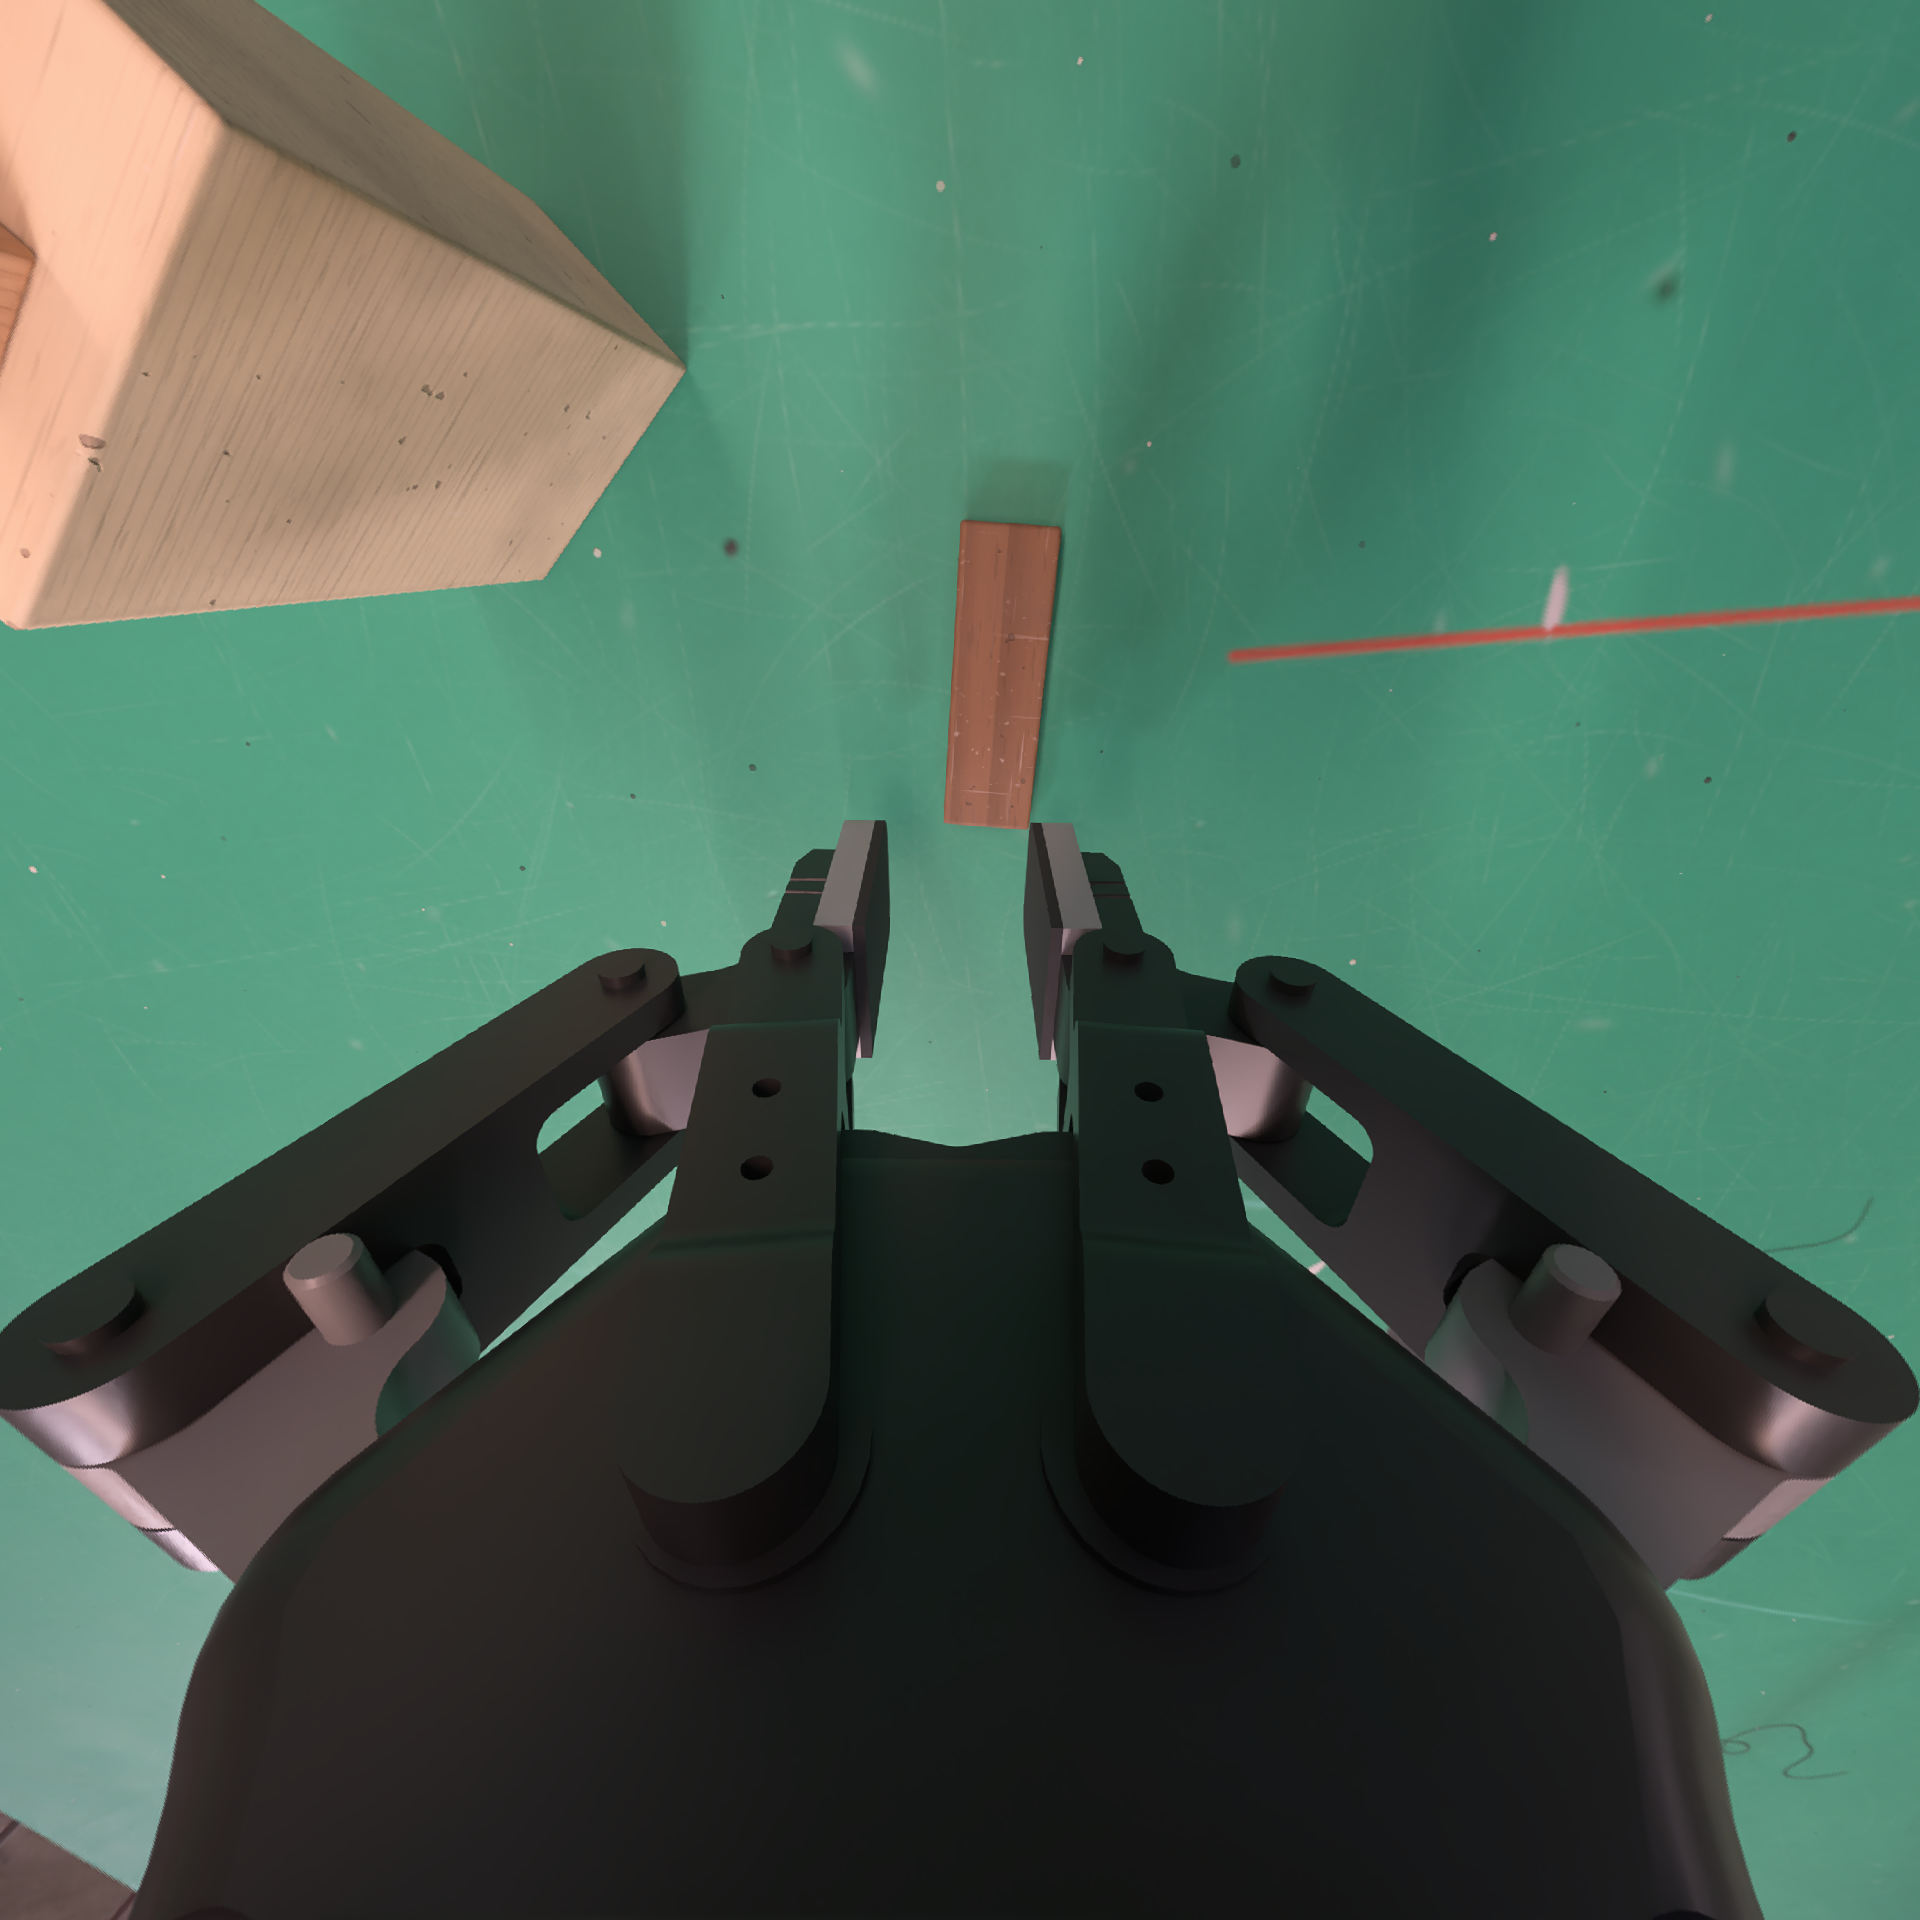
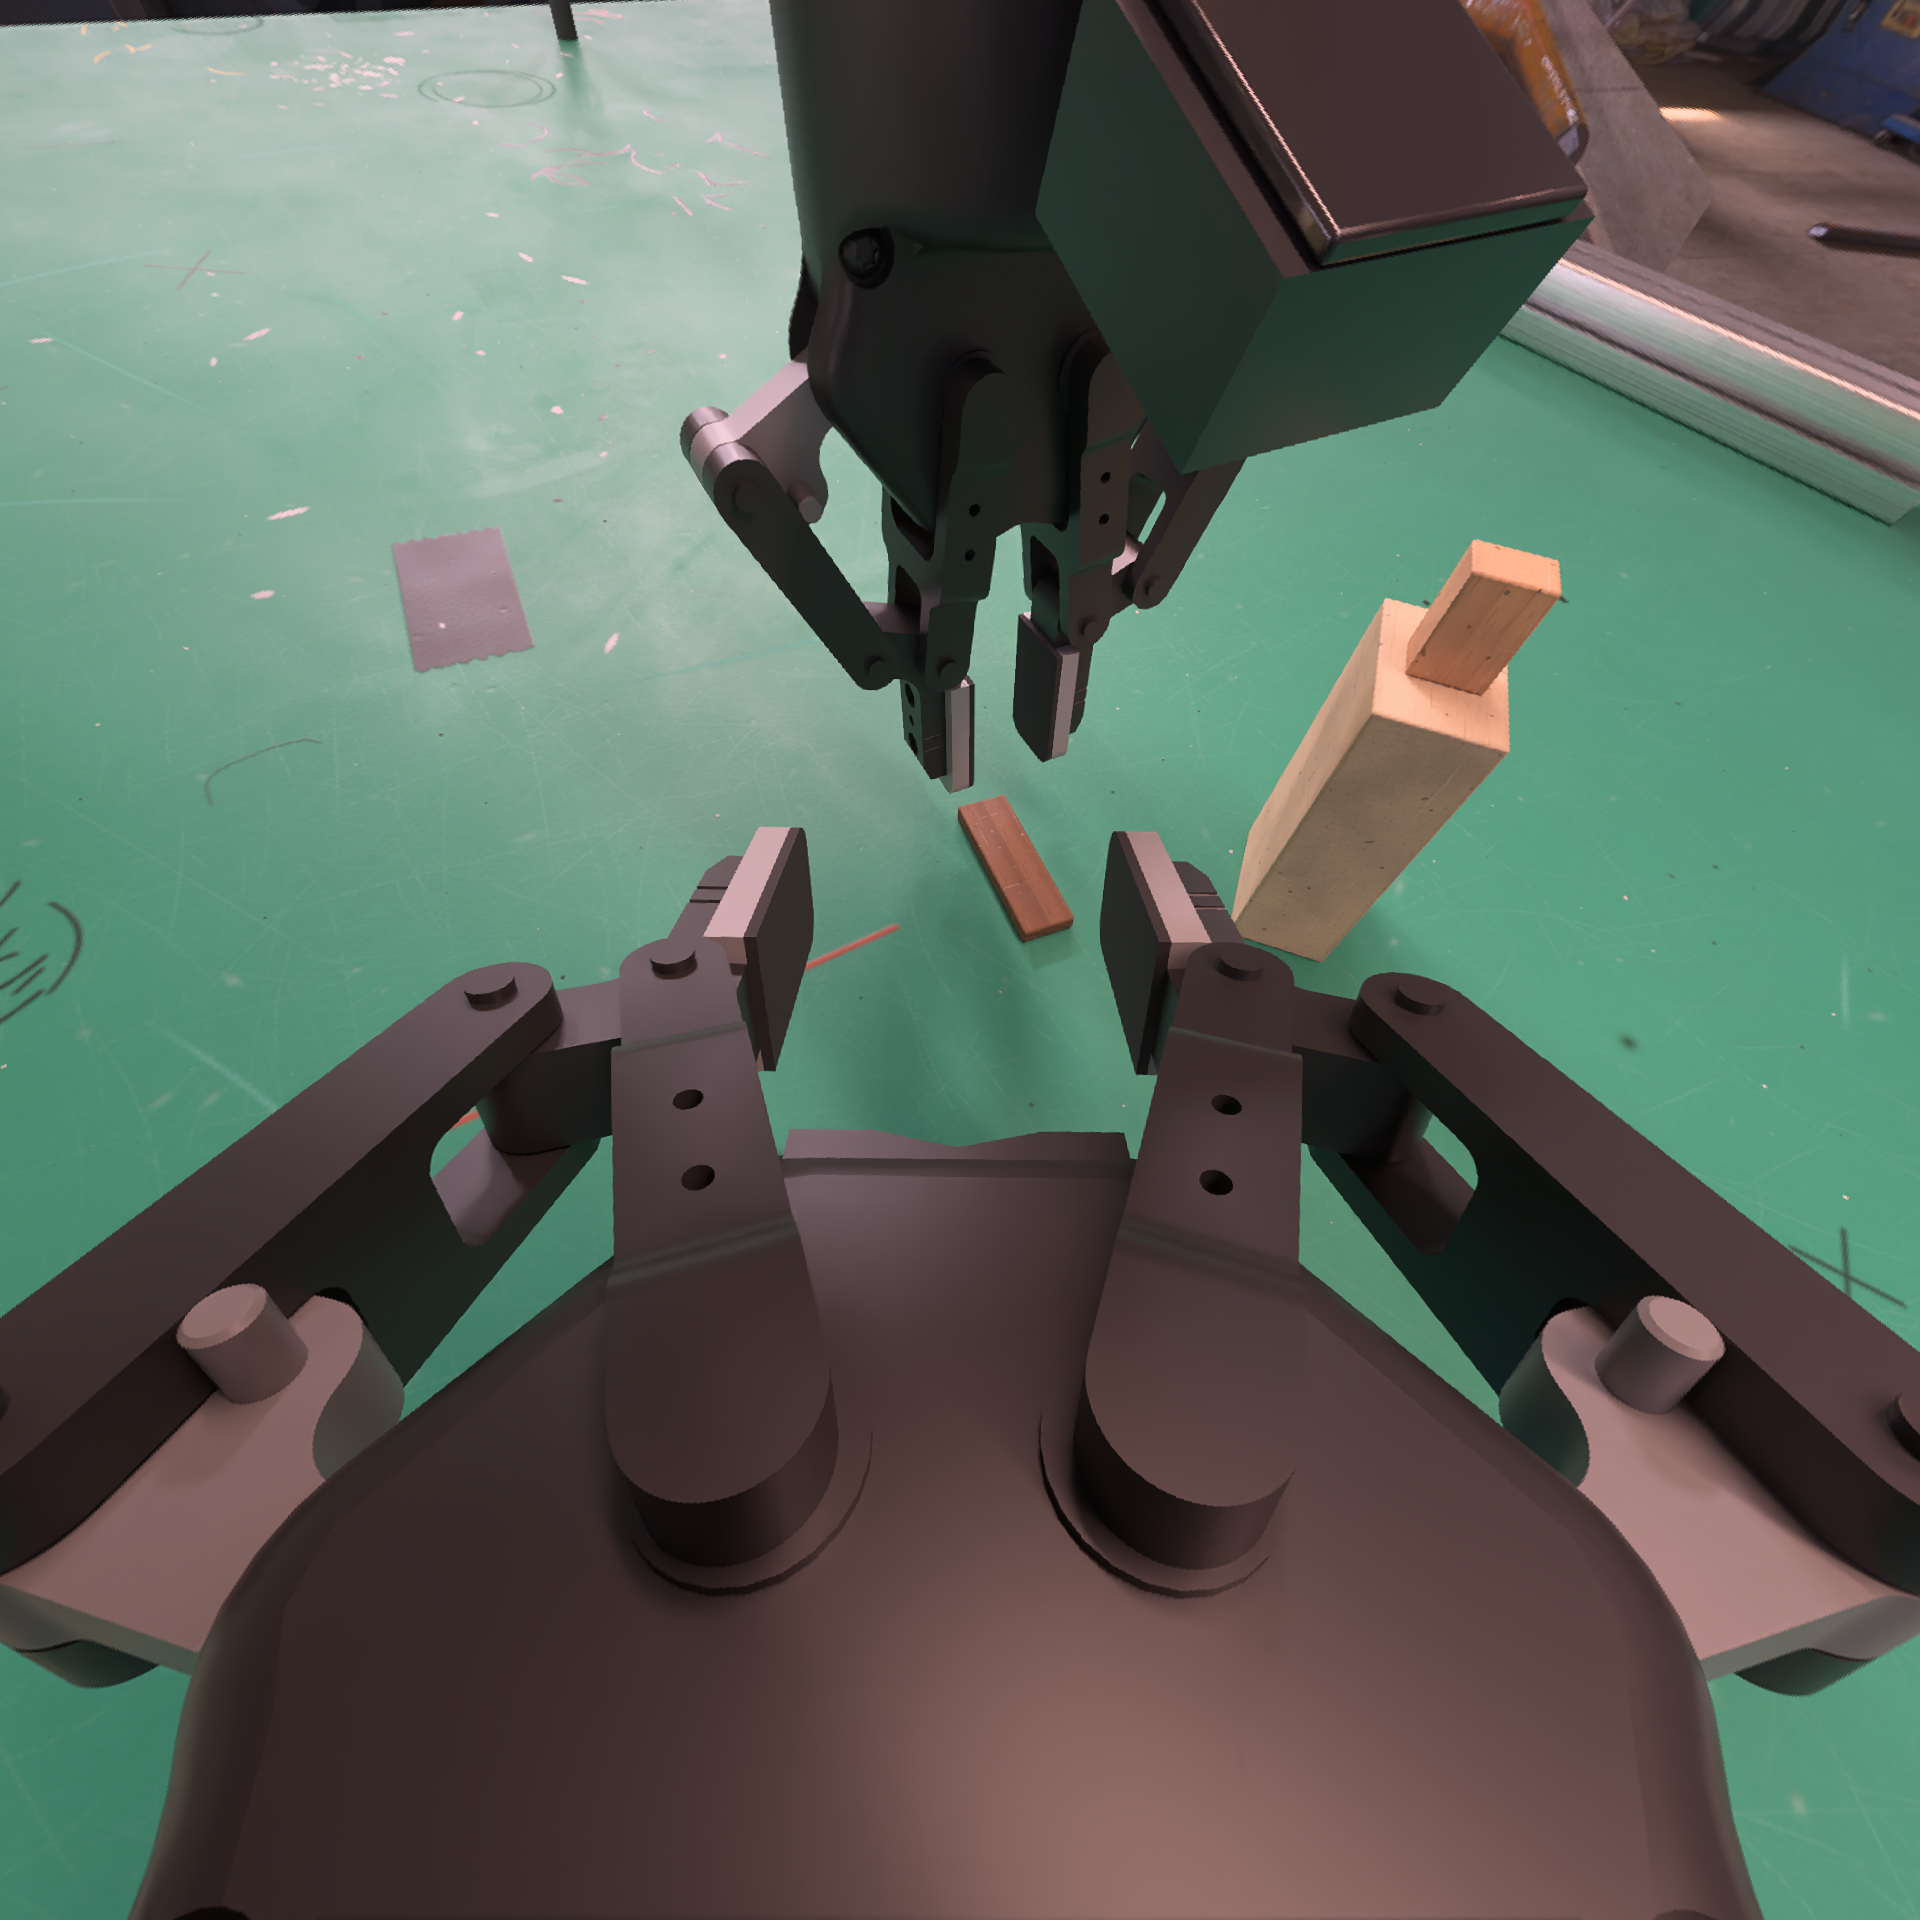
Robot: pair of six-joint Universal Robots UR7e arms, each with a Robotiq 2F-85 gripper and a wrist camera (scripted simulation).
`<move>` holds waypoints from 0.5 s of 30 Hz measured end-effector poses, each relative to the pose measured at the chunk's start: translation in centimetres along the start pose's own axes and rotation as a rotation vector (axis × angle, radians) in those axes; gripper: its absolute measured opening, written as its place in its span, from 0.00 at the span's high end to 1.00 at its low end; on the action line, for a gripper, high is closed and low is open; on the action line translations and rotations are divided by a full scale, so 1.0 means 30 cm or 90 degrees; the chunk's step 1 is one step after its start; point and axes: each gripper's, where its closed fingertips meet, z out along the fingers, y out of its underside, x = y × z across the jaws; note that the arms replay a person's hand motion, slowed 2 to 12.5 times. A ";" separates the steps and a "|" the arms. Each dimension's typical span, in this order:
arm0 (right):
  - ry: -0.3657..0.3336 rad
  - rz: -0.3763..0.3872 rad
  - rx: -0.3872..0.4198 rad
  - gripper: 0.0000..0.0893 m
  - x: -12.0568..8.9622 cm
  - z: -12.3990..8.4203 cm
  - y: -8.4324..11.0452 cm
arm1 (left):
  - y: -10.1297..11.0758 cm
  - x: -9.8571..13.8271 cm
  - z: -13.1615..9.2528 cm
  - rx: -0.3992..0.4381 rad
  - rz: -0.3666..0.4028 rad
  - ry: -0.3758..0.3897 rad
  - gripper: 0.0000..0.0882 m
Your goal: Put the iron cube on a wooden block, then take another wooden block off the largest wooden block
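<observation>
while the left wrist view crops the large pale block (image 1: 301, 384), the right wrist view shows a small tan block (image 2: 1484, 615) on top of it. left gripper (image 2: 1003, 748) hangs, fingers down and narrowly parted, empty, above the flat brown block (image 2: 1015, 868); right gripper (image 2: 954, 935) is wide, empty.

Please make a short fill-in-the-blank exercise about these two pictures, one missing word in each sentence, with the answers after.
1. The small light block sits on top of the ___ pale block.
2. The flat brown block lies on the ___ mat.
3. The left gripper hangs above the flat brown block with its jaws ___.

Answers: large; green; open
</observation>
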 end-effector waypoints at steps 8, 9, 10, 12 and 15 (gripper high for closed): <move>0.000 0.000 0.001 0.44 -0.001 0.000 -0.001 | 0.001 -0.002 0.003 -0.002 0.001 -0.005 0.73; 0.000 0.000 0.001 0.44 -0.001 -0.001 -0.001 | 0.001 -0.002 0.003 -0.002 0.001 -0.005 0.73; 0.000 0.000 0.001 0.44 -0.001 -0.001 -0.001 | 0.001 -0.002 0.004 -0.002 0.001 -0.006 0.73; 0.000 0.000 0.001 0.44 -0.001 -0.001 -0.001 | 0.001 -0.003 0.005 -0.003 0.001 -0.006 0.73; 0.000 0.000 0.002 0.44 -0.001 -0.001 -0.002 | 0.003 -0.004 0.007 -0.006 0.001 -0.007 0.72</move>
